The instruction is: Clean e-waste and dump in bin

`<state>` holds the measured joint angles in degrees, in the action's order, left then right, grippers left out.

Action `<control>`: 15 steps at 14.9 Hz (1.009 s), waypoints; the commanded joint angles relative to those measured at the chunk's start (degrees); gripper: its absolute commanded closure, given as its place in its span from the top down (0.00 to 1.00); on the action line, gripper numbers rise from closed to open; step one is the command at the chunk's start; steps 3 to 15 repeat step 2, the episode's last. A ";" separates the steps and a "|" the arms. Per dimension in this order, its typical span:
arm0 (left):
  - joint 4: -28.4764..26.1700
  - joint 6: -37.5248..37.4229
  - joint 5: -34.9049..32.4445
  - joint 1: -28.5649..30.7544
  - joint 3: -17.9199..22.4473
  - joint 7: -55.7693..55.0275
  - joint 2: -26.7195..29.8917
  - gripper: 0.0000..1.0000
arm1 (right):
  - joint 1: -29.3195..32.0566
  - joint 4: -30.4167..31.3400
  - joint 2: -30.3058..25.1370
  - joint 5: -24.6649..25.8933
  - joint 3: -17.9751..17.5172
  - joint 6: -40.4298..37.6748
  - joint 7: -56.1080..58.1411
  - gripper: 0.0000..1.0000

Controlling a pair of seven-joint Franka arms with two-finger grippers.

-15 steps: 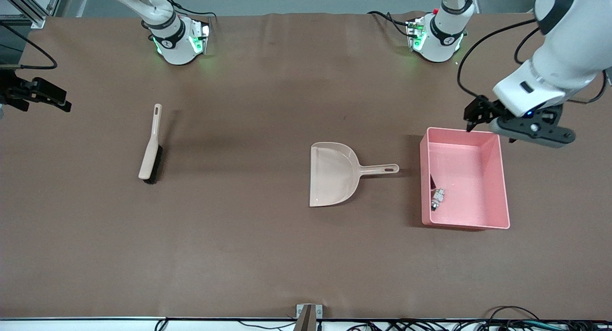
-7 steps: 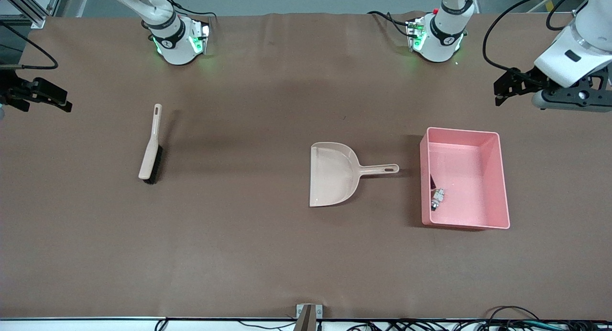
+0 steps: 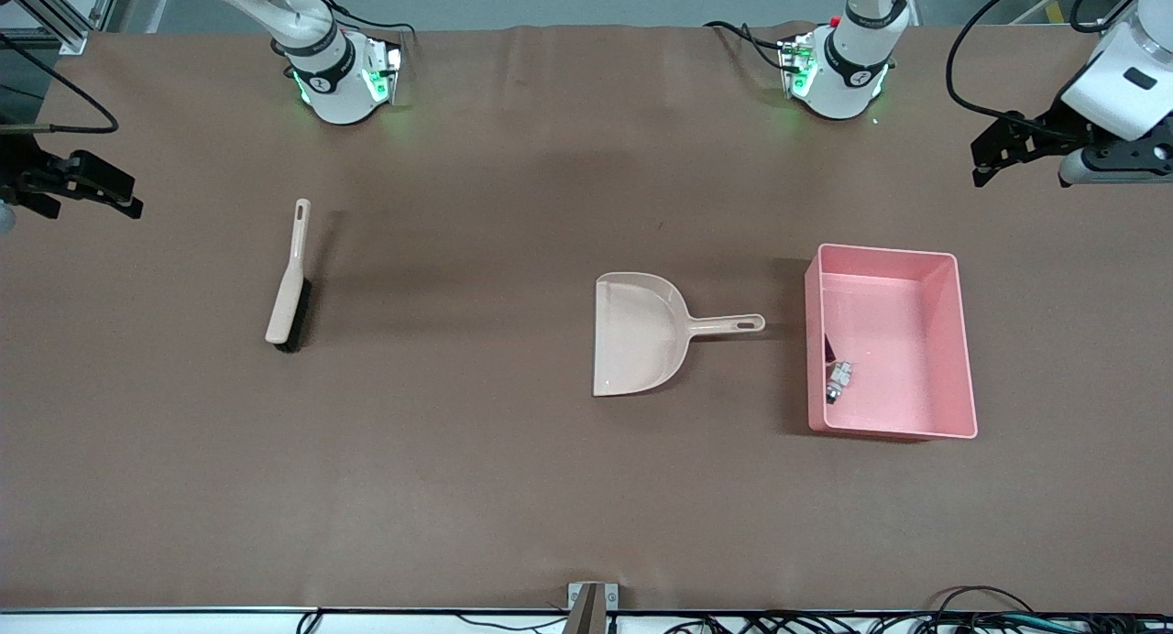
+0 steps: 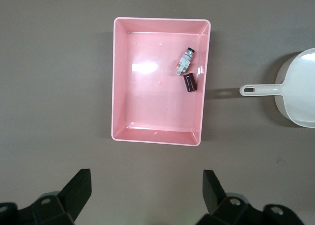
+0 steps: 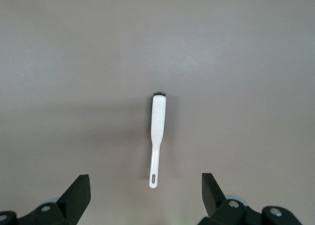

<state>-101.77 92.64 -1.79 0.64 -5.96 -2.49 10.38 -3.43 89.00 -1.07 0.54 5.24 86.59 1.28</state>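
The pink bin [image 3: 903, 327] [image 4: 152, 102] stands toward the left arm's end of the table. Inside it, against the wall on the dustpan's side, lie both pieces of e-waste: the silver-white cylindrical part [image 3: 838, 377] [image 4: 184, 62] and the dark block [image 3: 828, 348] [image 4: 190, 82]. My left gripper [image 3: 982, 162] [image 4: 146, 178] hangs open and empty over bare table, off the bin's corner toward the left arm's base. My right gripper [image 3: 130, 203] [image 5: 146, 181] waits open and empty over the table edge at the right arm's end.
A beige dustpan [image 3: 641, 333] [image 4: 300, 87] lies mid-table, its handle pointing at the bin. A beige brush with dark bristles [image 3: 290, 286] [image 5: 157, 131] lies toward the right arm's end. Cables run along the table edge nearest the front camera.
My left gripper has drawn back from above the bin's rim toward the left arm's end of the table, still open. The bin, dustpan and brush have not moved.
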 commanded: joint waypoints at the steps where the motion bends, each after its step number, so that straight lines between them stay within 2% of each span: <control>1: -0.71 0.44 1.09 -0.46 0.51 0.29 0.60 1.00 | 0.00 -0.75 -0.33 0.70 0.03 -0.02 -0.84 1.00; 15: -0.71 0.44 1.18 -0.99 0.60 0.20 0.60 1.00 | 0.09 -0.75 -0.33 0.69 0.03 -0.10 -0.84 1.00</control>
